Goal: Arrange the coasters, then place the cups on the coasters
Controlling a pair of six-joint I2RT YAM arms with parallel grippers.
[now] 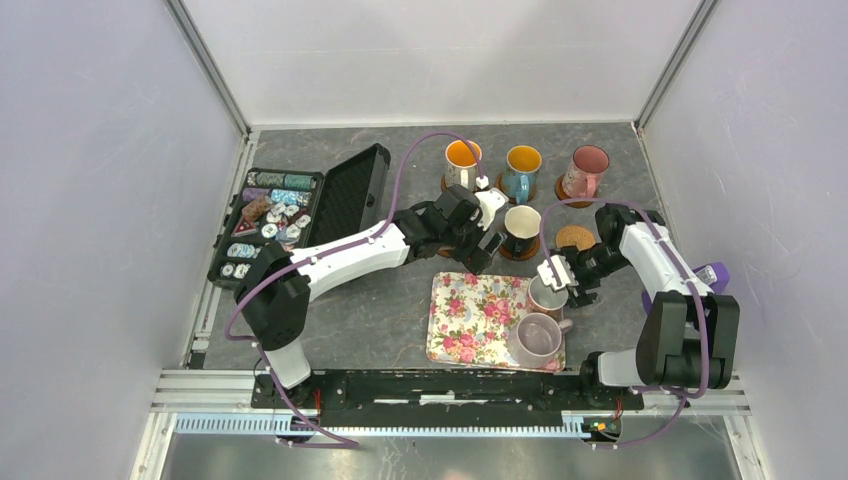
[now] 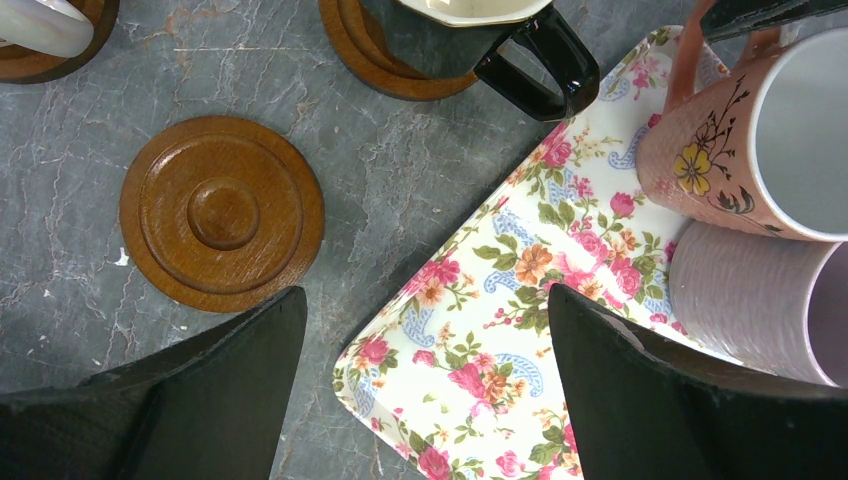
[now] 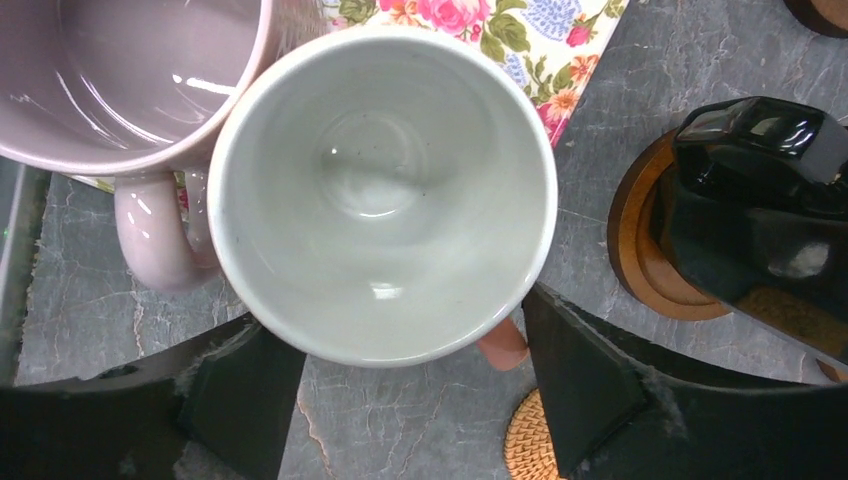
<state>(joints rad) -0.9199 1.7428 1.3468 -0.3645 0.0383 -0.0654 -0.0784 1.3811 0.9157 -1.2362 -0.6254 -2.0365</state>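
Table (image 1: 380, 310) | tray (image 1: 470, 315): lilac mug (image 1: 538, 338), pink mug (image 1: 547, 297) | left claw (image 2: 425, 395) apart | right claw (image 3: 412, 400) astride latter, grip unclear

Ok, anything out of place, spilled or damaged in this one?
Nothing stands out. No mug is tipped, nothing looks spilled or broken. The pink mug and lilac mug stand on the floral tray, and the cork coaster and one brown coaster are bare: unfinished, not odd.

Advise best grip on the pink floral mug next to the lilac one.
Take the pink floral mug across its body, from straight above: it stands upright, mouth open. Set the right gripper with its fingers on the sides clear of the lilac mug, which crowds it, and off the handle.
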